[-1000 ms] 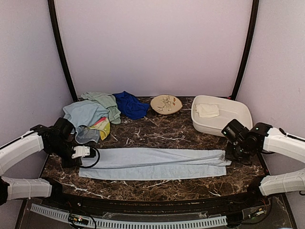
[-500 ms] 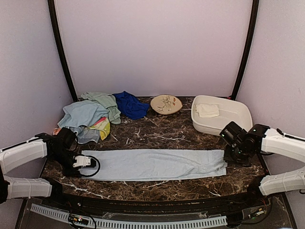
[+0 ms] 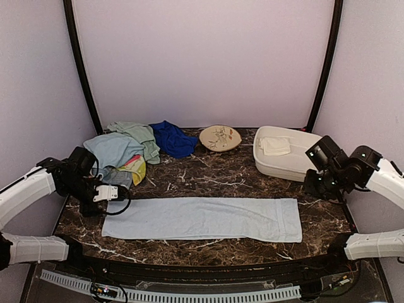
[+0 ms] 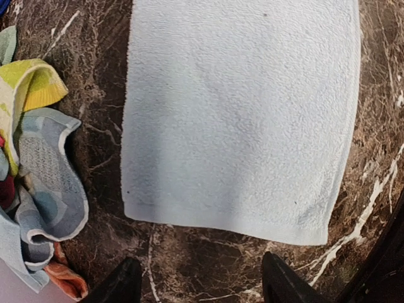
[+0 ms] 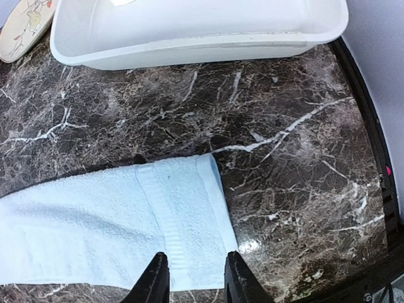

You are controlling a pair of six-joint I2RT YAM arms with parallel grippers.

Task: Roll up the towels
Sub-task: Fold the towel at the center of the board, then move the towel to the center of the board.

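Note:
A long light blue towel lies flat as a strip across the front of the marble table. My left gripper hovers just off its left end, open; in the left wrist view the towel's short edge lies just beyond the empty left gripper. My right gripper is raised near the right end, open; in the right wrist view it hangs over the towel's hemmed end with nothing gripped. More towels sit heaped at back left: light blue, pale green, royal blue, yellow.
A white tub at back right holds a folded cream towel. A round patterned plate stands beside it. The heap's edge lies close to the left gripper. The tub wall is just beyond the right gripper.
Both grippers opened and let go of the towel's ends. The towel settled flat on the table. The left gripper drew back slightly; the right arm lifted up.

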